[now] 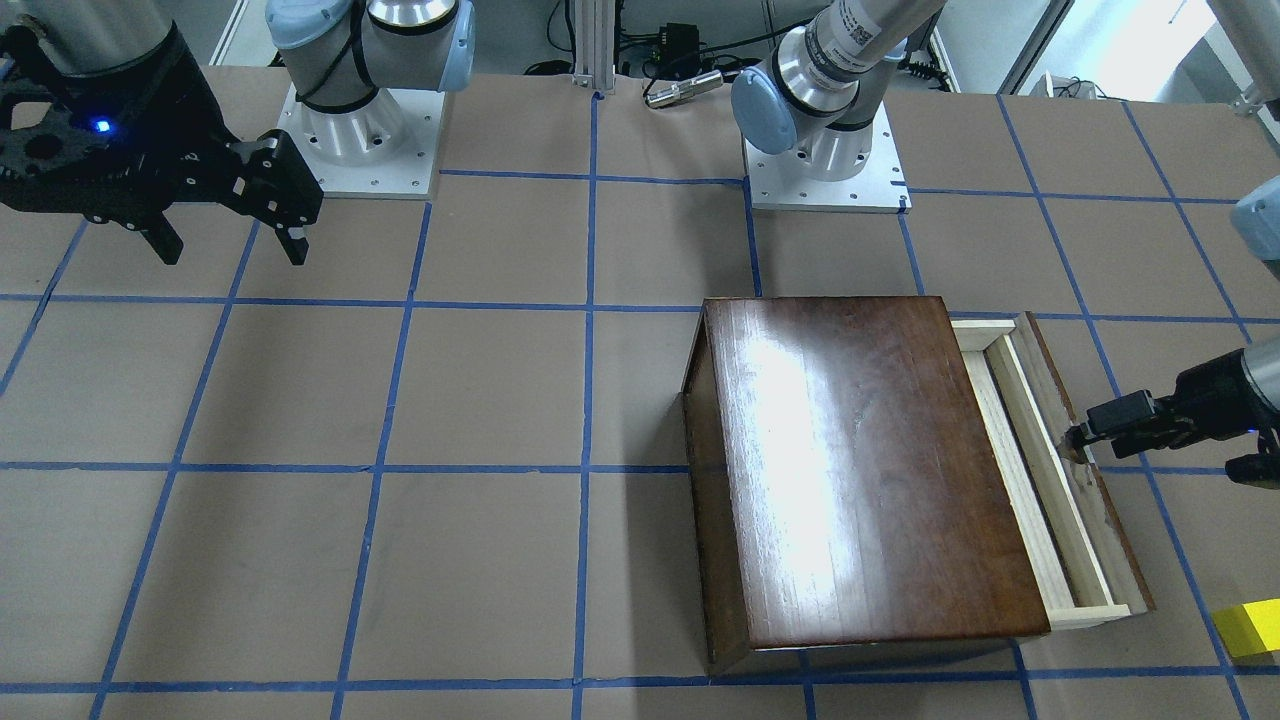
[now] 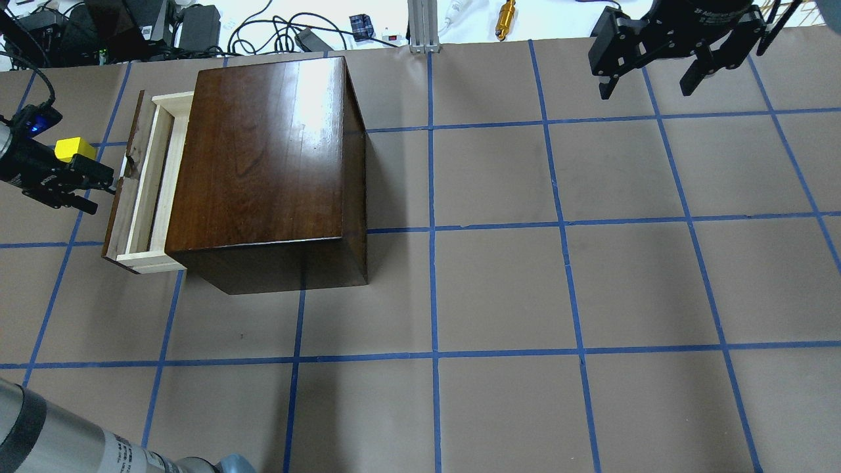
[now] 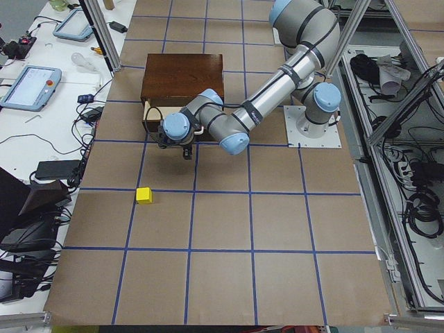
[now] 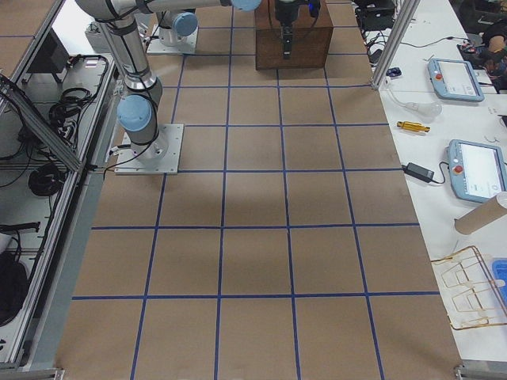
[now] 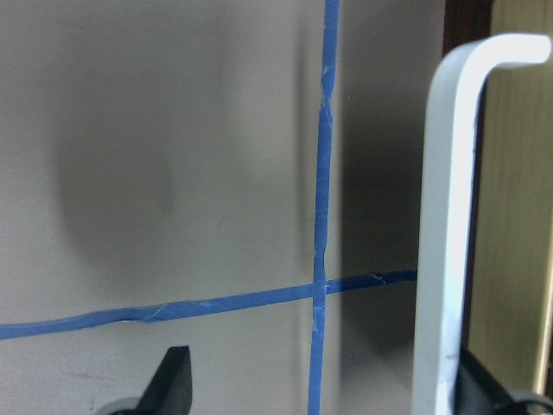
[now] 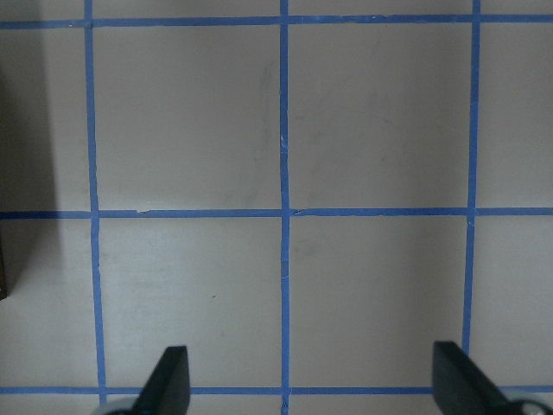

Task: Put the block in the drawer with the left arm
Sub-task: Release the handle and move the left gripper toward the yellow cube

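Observation:
The yellow block (image 2: 74, 148) lies on the table just outside the drawer front, beside my left wrist; it also shows in the front view (image 1: 1250, 630) and the left side view (image 3: 143, 195). The drawer (image 2: 148, 184) stands partly pulled out of the dark wooden box (image 2: 263, 164). My left gripper (image 2: 105, 185) is open at the drawer's dark front panel (image 1: 1085, 470). In the left wrist view the metal pull (image 5: 445, 216) stands between the fingers, close to one fingertip (image 5: 479, 389). My right gripper (image 2: 647, 89) is open and empty, held high at the far right.
The two arm bases (image 1: 350, 130) (image 1: 830, 160) stand at the robot's edge of the table. A blue tape grid covers the brown tabletop (image 2: 499, 289). Cables and tools (image 2: 506, 13) lie beyond the far edge.

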{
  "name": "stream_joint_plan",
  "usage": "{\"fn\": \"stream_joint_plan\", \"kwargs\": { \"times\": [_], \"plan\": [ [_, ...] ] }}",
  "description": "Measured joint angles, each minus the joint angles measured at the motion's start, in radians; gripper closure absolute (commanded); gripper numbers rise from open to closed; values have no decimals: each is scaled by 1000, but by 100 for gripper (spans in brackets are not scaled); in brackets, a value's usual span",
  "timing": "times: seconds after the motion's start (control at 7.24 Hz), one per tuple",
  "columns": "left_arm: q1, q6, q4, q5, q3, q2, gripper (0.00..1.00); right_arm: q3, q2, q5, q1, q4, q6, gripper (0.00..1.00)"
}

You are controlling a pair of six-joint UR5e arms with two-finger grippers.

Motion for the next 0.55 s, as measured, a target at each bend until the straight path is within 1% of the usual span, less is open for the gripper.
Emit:
{"fn": "stream_joint_plan", "kwargs": {
  "times": [0.55],
  "plan": [
    [17, 7, 0, 1, 3, 4, 0, 0, 0, 0, 0, 0, 0, 0]
  ]
}}
